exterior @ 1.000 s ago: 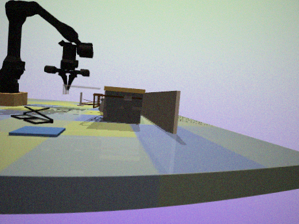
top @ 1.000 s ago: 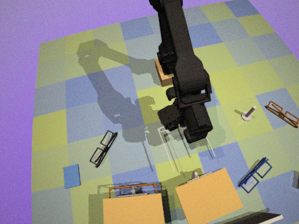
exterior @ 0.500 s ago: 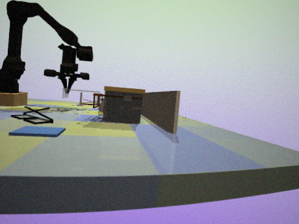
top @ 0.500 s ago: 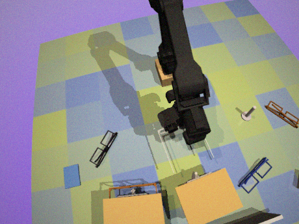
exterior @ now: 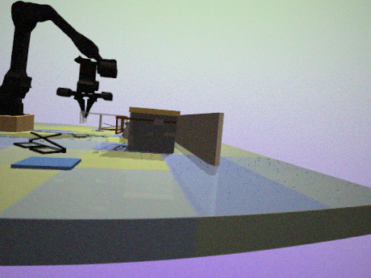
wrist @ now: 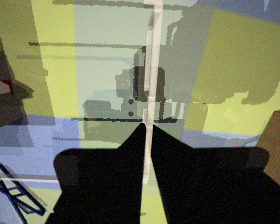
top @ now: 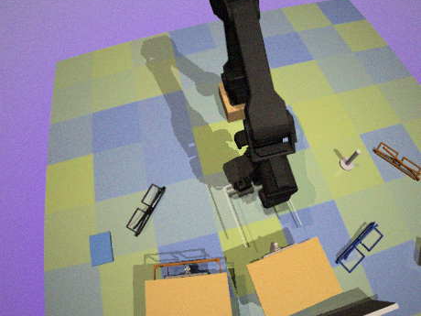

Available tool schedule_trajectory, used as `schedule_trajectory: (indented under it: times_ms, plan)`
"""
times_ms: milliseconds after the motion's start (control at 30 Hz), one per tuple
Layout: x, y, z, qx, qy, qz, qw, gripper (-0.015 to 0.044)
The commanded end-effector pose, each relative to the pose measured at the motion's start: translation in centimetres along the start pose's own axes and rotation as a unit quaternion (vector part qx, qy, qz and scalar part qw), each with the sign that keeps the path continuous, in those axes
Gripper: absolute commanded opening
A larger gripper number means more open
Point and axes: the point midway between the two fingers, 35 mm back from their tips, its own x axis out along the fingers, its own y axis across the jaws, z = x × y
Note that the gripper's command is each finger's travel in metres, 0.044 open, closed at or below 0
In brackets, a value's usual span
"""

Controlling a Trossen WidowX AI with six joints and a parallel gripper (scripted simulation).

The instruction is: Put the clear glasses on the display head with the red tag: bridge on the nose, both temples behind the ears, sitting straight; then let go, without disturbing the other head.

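Note:
The clear glasses [top: 236, 219] [exterior: 109, 114] [wrist: 156, 30] hang in the air, pinched by the front frame, with both temples reaching toward the heads. My gripper [exterior: 85, 116] [wrist: 145, 127] is shut on them; its fingertips are hidden in the top view. The right head [top: 295, 272] stands a little beyond the temple tips, its nose [top: 275, 246] facing the arm. A small red patch [wrist: 8, 86] shows on this head at the wrist view's left edge. The other head [top: 188, 297] [exterior: 151, 136] wears brown glasses [top: 220, 266].
Black glasses [top: 148, 209] [exterior: 45, 136] and a blue tile [top: 101, 248] [exterior: 46, 163] lie left. A post [top: 352, 158], blue glasses [top: 348, 250] and orange glasses [top: 397, 162] are right. An upright panel [top: 366, 307] [exterior: 202, 136] stands behind the heads.

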Motion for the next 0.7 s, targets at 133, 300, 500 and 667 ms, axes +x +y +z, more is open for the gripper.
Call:
schedule_trajectory:
  times_ms: [133, 300, 500, 667]
  plan:
    - [-0.1, 1.1, 0.1, 0.000, -0.002, 0.009, 1.000, 0.0000]
    - [-0.1, 1.7, 0.1, 0.000, -0.002, 0.009, 1.000, 0.0000]
    - [-0.1, 2.4, 0.1, 0.000, -0.002, 0.009, 1.000, 0.0000]
    - [-0.1, 3.2, 0.1, 0.000, -0.002, 0.005, 1.000, 0.0000]
